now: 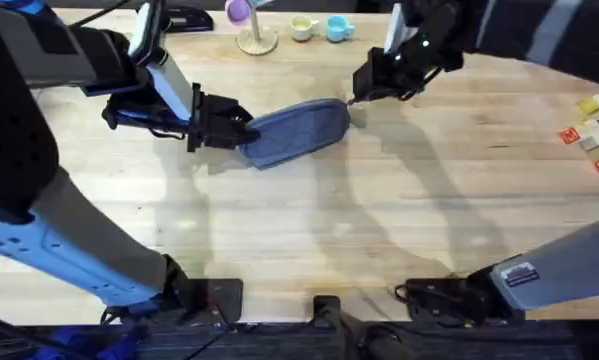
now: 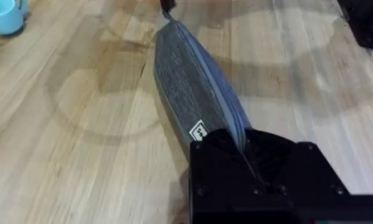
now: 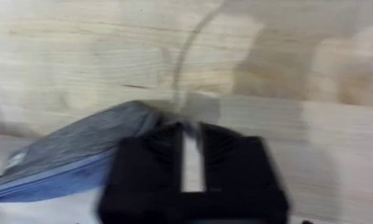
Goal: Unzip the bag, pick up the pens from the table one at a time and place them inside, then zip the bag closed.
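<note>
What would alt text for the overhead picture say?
Two robot arms are at opposite ends of a grey-blue bag over a wooden table: the left gripper clamps one end, the right gripper is at the other. Small cups stand at the far edge.

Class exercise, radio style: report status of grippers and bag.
Left gripper clamped on bag end. Right gripper at opposite end, by zipper. Bag held over table. Nothing obstructing.
</note>
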